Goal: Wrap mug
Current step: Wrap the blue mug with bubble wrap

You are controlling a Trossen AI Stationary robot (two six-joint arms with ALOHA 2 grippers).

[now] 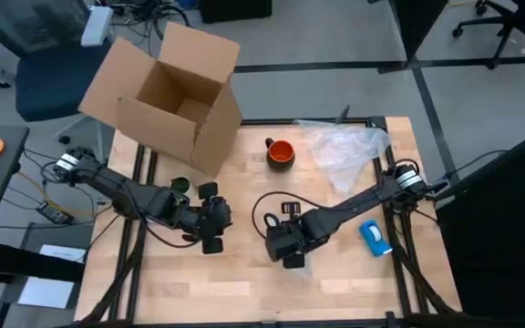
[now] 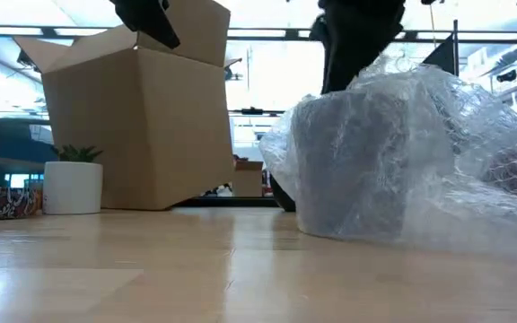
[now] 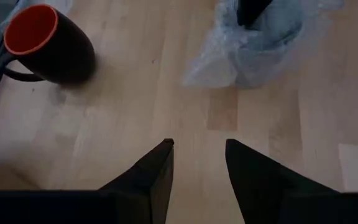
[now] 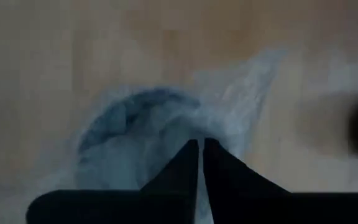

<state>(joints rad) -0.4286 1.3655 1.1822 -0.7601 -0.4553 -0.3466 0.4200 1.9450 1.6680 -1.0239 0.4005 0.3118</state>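
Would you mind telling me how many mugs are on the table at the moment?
1. The mug stands upright at the table's far edge, between the cardboard box and the bubble wrap.

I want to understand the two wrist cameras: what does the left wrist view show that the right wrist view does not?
Only the left wrist view shows the mug, upright on the wooden table, and the left gripper open above bare wood. Only the right wrist view shows the right gripper up close, nearly shut over the wrap. Both show the clear bubble wrap.
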